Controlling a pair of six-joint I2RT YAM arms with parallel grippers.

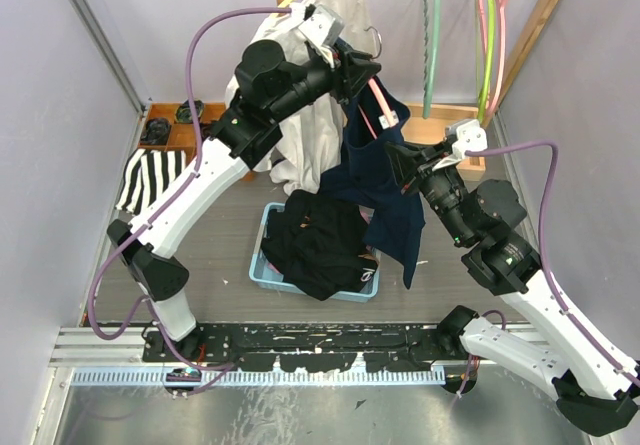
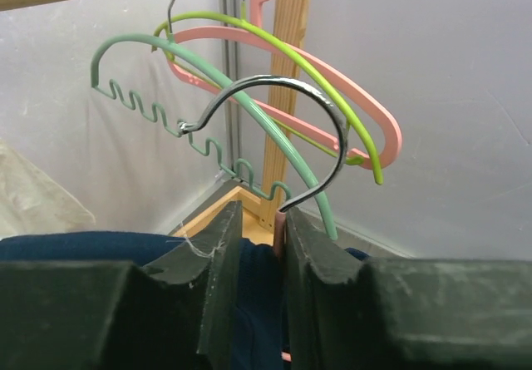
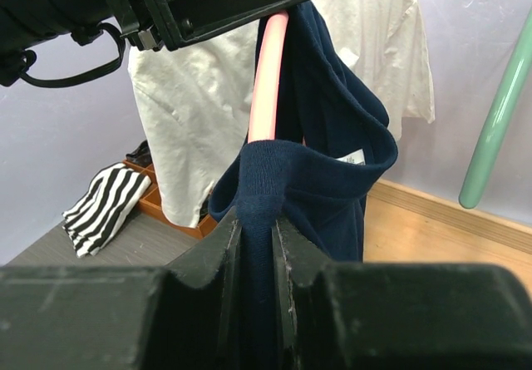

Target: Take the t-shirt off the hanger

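Observation:
A navy t-shirt point(image 1: 385, 200) hangs from a pink hanger point(image 1: 381, 103) with a metal hook point(image 2: 328, 116). My left gripper point(image 1: 352, 68) is shut on the hanger's neck point(image 2: 280, 233), with navy fabric point(image 2: 253, 295) between the fingers, and holds it in the air off the rail. My right gripper point(image 1: 402, 163) is shut on the shirt's collar point(image 3: 274, 166) just below the hanger's pink arm point(image 3: 268, 79). In the right wrist view the left gripper point(image 3: 218, 2) shows at the top, and the shirt's label point(image 3: 353, 155) shows inside the neck opening.
A white shirt point(image 1: 312, 125) hangs behind the left arm. A blue basket point(image 1: 262, 257) holds dark clothes point(image 1: 318, 243). A striped cloth point(image 1: 150, 177) lies at left. Green point(image 1: 430, 45), lime point(image 1: 486, 50) and pink hangers hang on the wooden rack point(image 1: 540, 25).

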